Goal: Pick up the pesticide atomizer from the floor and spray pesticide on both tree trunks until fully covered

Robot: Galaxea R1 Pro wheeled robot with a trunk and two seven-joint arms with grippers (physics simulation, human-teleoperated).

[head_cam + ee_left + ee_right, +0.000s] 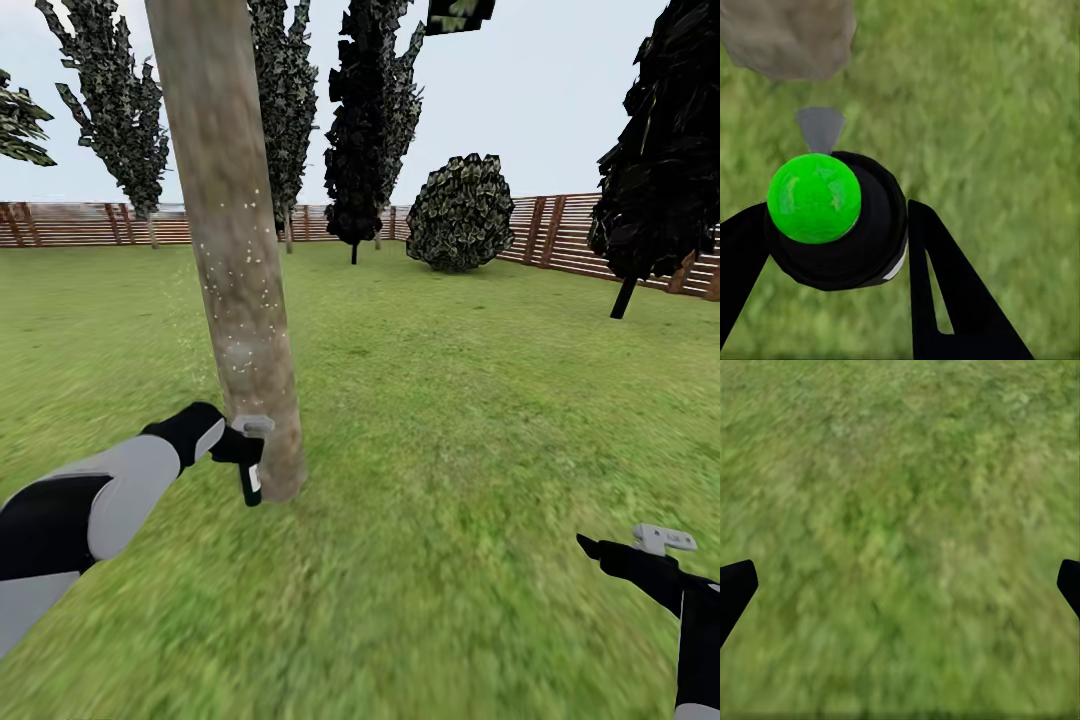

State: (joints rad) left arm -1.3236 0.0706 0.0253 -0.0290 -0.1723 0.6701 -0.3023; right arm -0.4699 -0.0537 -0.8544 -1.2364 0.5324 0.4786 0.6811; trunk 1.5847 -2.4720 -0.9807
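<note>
We have open grass (450,480) all around us — only the tree trunk (235,260) blocks our left gripper (245,455).

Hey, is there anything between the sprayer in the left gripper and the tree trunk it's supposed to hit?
Nothing visible. The left gripper holds the pesticide atomizer right beside the base of the tree trunk, and white specks dot the bark above it.
</note>
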